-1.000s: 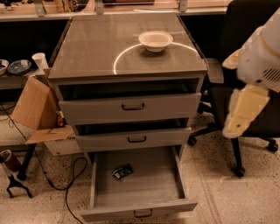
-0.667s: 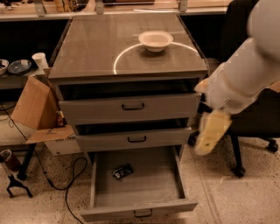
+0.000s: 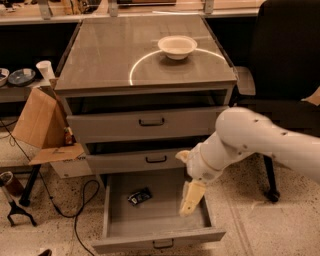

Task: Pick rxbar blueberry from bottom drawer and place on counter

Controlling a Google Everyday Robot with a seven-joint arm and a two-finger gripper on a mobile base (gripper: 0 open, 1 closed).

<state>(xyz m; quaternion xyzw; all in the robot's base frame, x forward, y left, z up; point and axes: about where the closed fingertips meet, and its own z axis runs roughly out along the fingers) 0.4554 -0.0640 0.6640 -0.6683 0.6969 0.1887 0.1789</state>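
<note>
Cabinet (image 3: 150, 122): grey, three drawers, mid-room.
Floor (image 3: 260, 220): pale, speckled with dark flecks, all round the cabinet.
Workbench (image 3: 150, 7): long and tan, running behind the cabinet; dark shadow beneath it.
Chair (image 3: 285, 60): black office chair, just right of the cabinet.
Box (image 3: 37, 120): brown cardboard, flaps open, just left of the cabinet.
Cup (image 3: 45, 70): white, left of the cabinet, above the box.
Cable (image 3: 75, 205): black, looping on the floor left of the cabinet.
Gripper (image 3: 192, 197): cream, low in front of the cabinet, right of its middle.
</note>
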